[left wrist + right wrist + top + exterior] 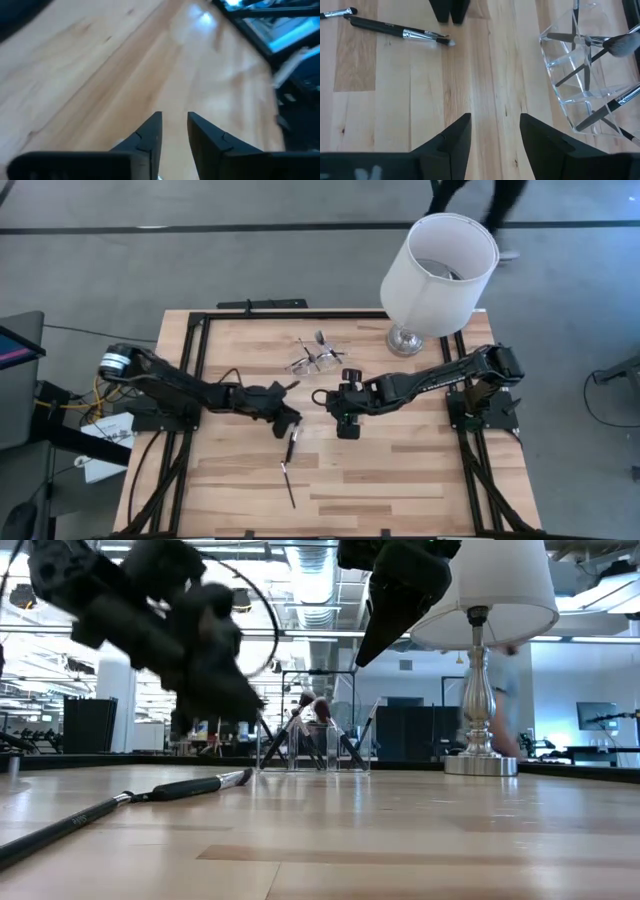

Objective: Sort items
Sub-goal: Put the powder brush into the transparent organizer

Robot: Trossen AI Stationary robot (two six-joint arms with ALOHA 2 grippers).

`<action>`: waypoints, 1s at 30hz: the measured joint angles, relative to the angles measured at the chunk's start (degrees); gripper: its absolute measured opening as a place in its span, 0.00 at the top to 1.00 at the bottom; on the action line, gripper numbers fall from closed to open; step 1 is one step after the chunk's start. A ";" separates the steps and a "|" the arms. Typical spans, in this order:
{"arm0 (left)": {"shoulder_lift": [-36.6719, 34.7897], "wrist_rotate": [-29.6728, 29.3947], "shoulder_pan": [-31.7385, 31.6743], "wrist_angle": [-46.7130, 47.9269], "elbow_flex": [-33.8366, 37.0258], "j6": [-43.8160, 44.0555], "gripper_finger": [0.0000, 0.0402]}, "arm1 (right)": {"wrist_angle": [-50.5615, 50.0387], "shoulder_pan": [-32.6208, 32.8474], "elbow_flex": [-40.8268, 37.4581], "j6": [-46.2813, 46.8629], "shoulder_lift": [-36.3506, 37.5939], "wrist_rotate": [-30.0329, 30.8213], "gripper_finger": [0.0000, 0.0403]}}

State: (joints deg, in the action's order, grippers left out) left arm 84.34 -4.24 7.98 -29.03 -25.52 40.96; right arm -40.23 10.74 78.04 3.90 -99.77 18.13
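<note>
High view: two slim black-handled brushes (290,462) with silvery ferrules lying end to end on the pale wood-plank bench (420,480), several more standing slanted in a clear plastic container (312,358) toward the far edge, near a white-shaded lamp (437,272) on a chrome base. Just beside the lying brushes, left pincer (289,420) hovering, fingers narrowly parted, holding nothing. Farther along mid-bench, right pincer (347,427) spread wider, also holding nothing.

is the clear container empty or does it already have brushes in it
Not empty. The clear container holds several brushes leaning in its compartments; two more brushes lie on the table.
</note>
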 joint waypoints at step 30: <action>8.37 -26.02 22.93 22.94 -10.12 13.35 0.77 | 5.30 0.00 0.00 -5.45 0.00 -0.15 0.64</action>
State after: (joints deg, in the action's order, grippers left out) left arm 92.71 -30.26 30.91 -6.09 -35.64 54.30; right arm -34.93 10.74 78.04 -1.55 -99.77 17.98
